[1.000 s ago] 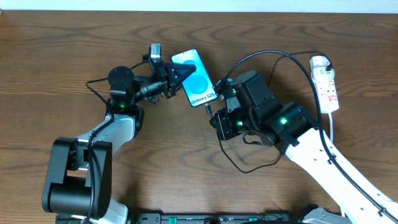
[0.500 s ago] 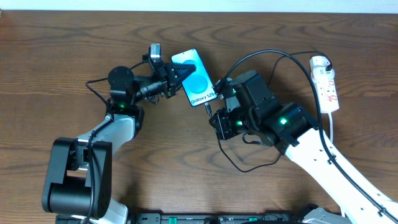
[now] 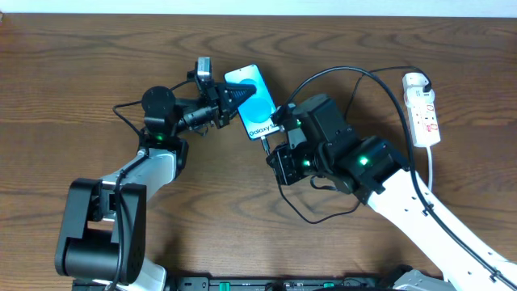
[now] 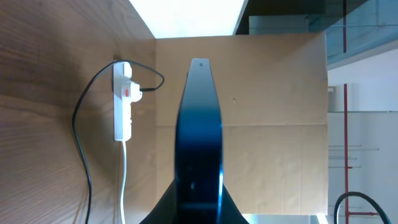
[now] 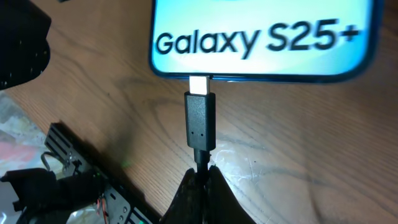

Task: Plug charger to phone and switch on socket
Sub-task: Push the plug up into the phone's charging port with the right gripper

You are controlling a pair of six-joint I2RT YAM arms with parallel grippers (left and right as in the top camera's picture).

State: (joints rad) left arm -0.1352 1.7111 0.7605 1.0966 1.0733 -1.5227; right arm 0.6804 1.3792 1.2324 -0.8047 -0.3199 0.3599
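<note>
While the left hand [image 3: 230, 103] clamps the phone [image 3: 257, 103] steady, the right hand [image 5: 202, 183] pinches the charger [image 5: 200, 124], its tip aligned at the phone's end.

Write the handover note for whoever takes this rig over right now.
Left gripper: shut on the phone's side edge.
Right gripper: shut on the charger, just behind its connector.
Connector tip meets the phone's port, bare metal showing, so not fully seated.
Charger's plug is already in the socket.
To do: push the connector home, then switch on the socket; whether the switch is on cannot be told.
</note>
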